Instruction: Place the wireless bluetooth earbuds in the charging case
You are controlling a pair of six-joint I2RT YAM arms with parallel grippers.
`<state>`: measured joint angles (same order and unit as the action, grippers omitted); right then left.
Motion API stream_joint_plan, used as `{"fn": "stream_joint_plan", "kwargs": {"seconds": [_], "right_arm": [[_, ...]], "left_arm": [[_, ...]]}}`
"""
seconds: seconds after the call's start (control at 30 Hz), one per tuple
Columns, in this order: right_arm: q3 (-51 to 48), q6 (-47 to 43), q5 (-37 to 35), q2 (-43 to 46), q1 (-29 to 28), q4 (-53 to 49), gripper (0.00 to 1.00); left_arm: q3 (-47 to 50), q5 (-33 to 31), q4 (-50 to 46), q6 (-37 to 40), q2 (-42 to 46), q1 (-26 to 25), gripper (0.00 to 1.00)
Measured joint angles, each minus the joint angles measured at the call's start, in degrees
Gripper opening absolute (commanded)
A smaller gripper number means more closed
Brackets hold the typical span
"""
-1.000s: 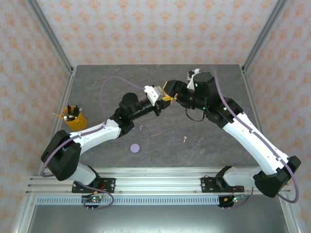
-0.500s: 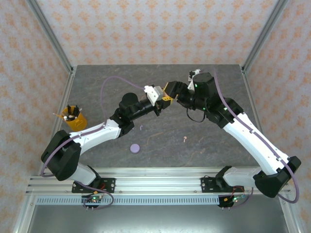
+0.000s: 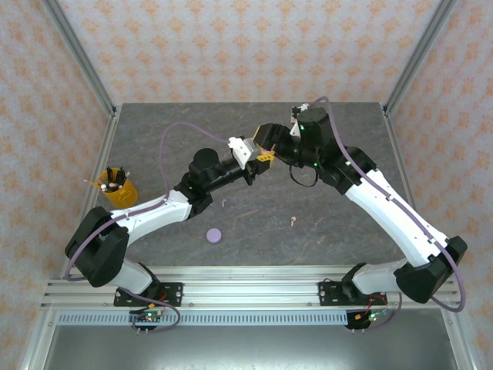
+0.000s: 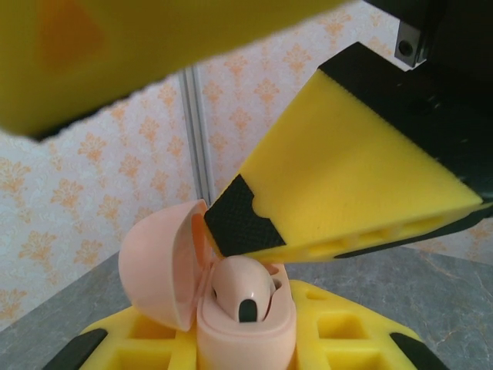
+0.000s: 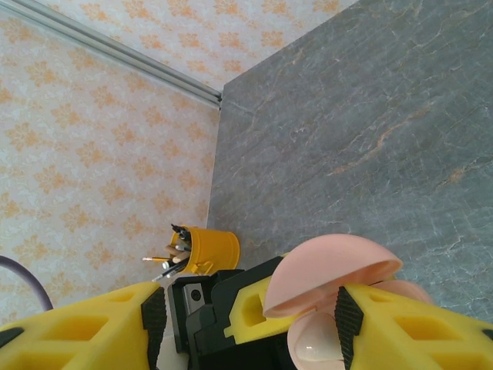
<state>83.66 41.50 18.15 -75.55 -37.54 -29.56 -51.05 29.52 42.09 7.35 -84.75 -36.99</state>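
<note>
My left gripper [image 4: 246, 348] is shut on a pale pink charging case [image 4: 245, 333] and holds it up above the table. The case's lid [image 4: 158, 270] is flipped open to the left. One pale pink earbud [image 4: 243, 287] sits in the case. My right gripper [image 5: 250, 320] is open, and one of its fingertips [image 4: 239, 220] rests right at the top of that earbud. In the top view the two grippers meet over mid-table, left [image 3: 263, 157] and right [image 3: 268, 137]. A lilac earbud [image 3: 224, 203] and a pink earbud [image 3: 293, 221] lie on the table.
A round lilac case [image 3: 213, 235] lies closed on the table near the front. A yellow cup [image 3: 117, 187] of pens stands at the left edge and appears in the right wrist view too, cup [image 5: 209, 250]. Patterned walls with metal posts surround the grey table [image 3: 347, 231].
My right gripper and wrist have shifted a little to the left and back, closing in over the case. The left arm has stayed still.
</note>
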Motion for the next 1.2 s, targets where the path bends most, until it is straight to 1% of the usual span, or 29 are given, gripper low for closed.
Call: {"fn": "stream_joint_plan", "kwargs": {"seconds": [0.27,0.4,0.63,0.77,0.83,0.97,1.07,1.2], "right_arm": [[0.13,-0.50,0.90,-0.22,0.24,0.00,0.62],[0.11,-1.29,0.24,2.47,0.63,-0.39,0.62],[-0.15,-2.47,-5.07,12.11,2.93,-6.21,0.63],[-4.22,-2.60,-9.53,14.29,3.15,-11.17,0.62],[-6.99,-2.60,-11.32,13.79,3.15,-13.86,0.62],[-13.66,-2.14,-14.58,9.44,3.21,-19.26,0.60],[-18.12,-1.09,-15.80,6.40,3.21,-22.18,0.57],[-23.43,0.52,-16.04,1.36,3.19,-23.17,0.55]], "left_arm": [[0.61,-0.02,0.37,-0.17,0.00,-0.02,0.00],[1.22,-0.04,0.94,-0.17,0.00,-0.02,0.00],[3.65,-0.07,1.49,-0.17,0.39,0.79,0.00],[5.35,-0.04,1.44,-0.17,2.64,2.03,0.00],[5.95,0.00,1.42,-0.17,4.22,2.58,0.00],[6.67,0.00,1.38,-0.17,7.13,2.93,0.00],[7.30,0.00,1.40,-0.15,8.87,3.04,0.00],[8.22,0.00,1.20,-0.17,10.38,3.41,0.00]]}}
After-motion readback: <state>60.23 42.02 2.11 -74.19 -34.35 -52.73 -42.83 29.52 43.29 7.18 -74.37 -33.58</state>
